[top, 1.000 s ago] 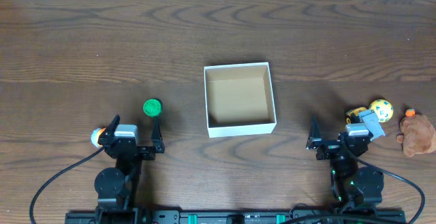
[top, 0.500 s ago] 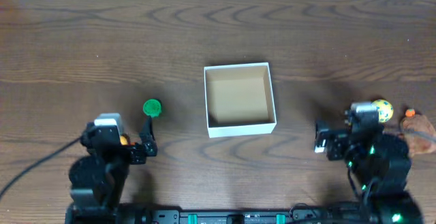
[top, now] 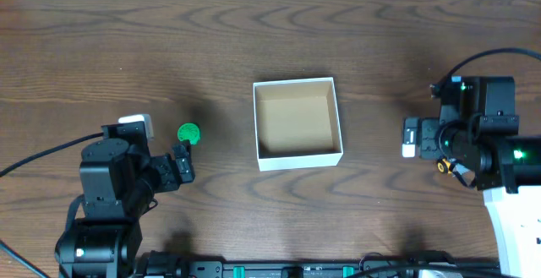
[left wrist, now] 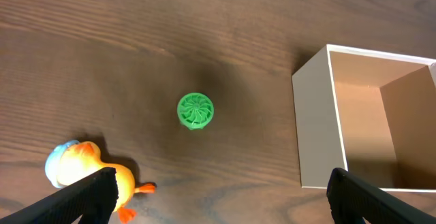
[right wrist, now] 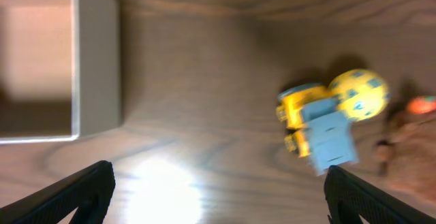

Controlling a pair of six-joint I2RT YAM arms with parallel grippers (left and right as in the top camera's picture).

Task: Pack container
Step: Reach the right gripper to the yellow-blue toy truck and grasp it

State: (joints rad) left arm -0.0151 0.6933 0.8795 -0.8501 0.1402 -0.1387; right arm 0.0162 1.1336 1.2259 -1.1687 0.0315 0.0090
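The container, a white square box with a tan inside, stands empty at the table's middle. It also shows in the left wrist view and the right wrist view. My left gripper is open and empty, raised left of the box. A green round toy and an orange duck lie below it. My right gripper is open and empty, raised right of the box. A yellow and blue toy truck, a yellow ball and a brown plush lie under it.
In the overhead view the left arm hides the duck and the right arm hides the toys on the right. Cables run from both arms toward the side edges. A bright glare spot lies on the wood in the right wrist view.
Both arms have lifted from their low rest pose. The left arm now covers the duck. The right arm has swung up and right over the truck, ball and plush.
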